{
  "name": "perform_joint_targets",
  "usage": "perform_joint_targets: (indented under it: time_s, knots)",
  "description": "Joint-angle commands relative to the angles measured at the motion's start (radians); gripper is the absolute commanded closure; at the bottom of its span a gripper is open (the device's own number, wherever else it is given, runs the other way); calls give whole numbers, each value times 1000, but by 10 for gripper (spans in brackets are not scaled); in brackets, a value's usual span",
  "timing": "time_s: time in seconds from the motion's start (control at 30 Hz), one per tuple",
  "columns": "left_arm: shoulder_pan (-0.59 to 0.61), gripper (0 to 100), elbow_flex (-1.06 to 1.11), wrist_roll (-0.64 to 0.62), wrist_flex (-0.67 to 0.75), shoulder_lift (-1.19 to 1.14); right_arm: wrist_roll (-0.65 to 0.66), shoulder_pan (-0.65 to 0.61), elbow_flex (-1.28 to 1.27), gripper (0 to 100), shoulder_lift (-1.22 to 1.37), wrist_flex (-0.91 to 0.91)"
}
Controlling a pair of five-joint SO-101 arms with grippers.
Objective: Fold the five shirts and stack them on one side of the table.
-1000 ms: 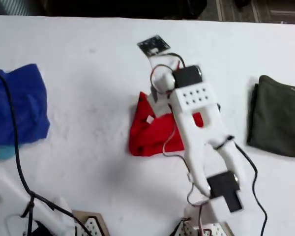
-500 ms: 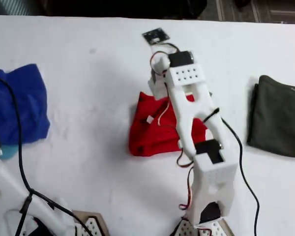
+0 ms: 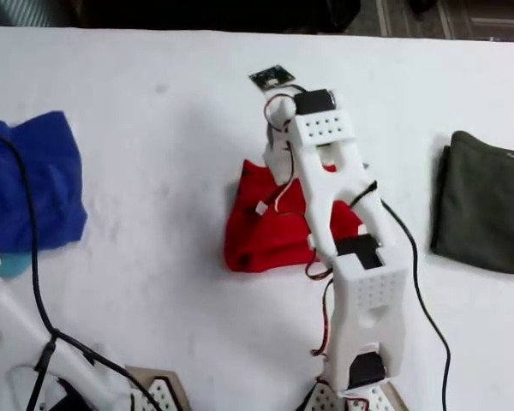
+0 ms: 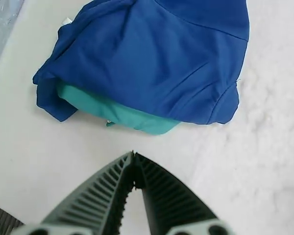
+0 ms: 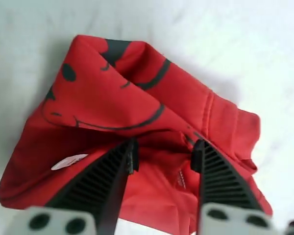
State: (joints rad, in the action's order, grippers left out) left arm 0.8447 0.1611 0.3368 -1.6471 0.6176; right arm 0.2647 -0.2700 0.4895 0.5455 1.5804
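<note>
A crumpled red shirt [image 3: 265,231] with a dark print lies mid-table, partly folded over itself. My right arm [image 3: 334,171] stretches over it. My right gripper [image 5: 164,156] hangs open just above the red shirt [image 5: 117,122], one finger [image 5: 130,156] on each side of a fold, gripping nothing. At the table's left side a folded blue shirt [image 3: 34,180] rests on a teal shirt [image 3: 8,261]. My left gripper [image 4: 134,155] is shut and empty, a short way off the blue shirt [image 4: 161,58] and the teal shirt [image 4: 122,115].
A folded dark green shirt [image 3: 484,201] lies at the right side. The white table [image 3: 154,111] has bare room between the piles and toward the far edge. Black cable [image 3: 34,282] trails from the left arm [image 3: 0,317] at the near left corner.
My right arm's elbow has swung up and forward, and its wrist has shifted a little toward the far edge over the red shirt. The shirts lie as before.
</note>
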Motion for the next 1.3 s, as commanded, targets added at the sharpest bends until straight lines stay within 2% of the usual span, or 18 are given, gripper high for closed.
perform_joint_targets:
  time_s: [0.0, 0.17, 0.33, 0.47, 0.63, 0.9, 1.03, 1.27]
  knots:
    - [5, 976, 2, 6, 18, 13, 5, 7, 41, 834, 22, 18]
    - [5, 976, 2, 6, 18, 15, 8, 5, 43, 989, 59, 27]
    - [5, 976, 2, 6, 18, 15, 11, 10, 91, 981, -22, 125]
    - [5, 976, 0, 6, 17, 19, 28, 28, 58, 980, -127, 136]
    - [8, 976, -5, 6, 11, 21, 114, 44, -130, 980, -248, 136]
    - [5, 976, -8, 6, 11, 21, 265, 156, -514, 980, -452, 134]
    - [4, 976, -8, 6, 12, 21, 351, 199, -617, 935, -538, 133]
    - [4, 976, -8, 6, 11, 21, 356, 188, -578, 697, -773, 136]
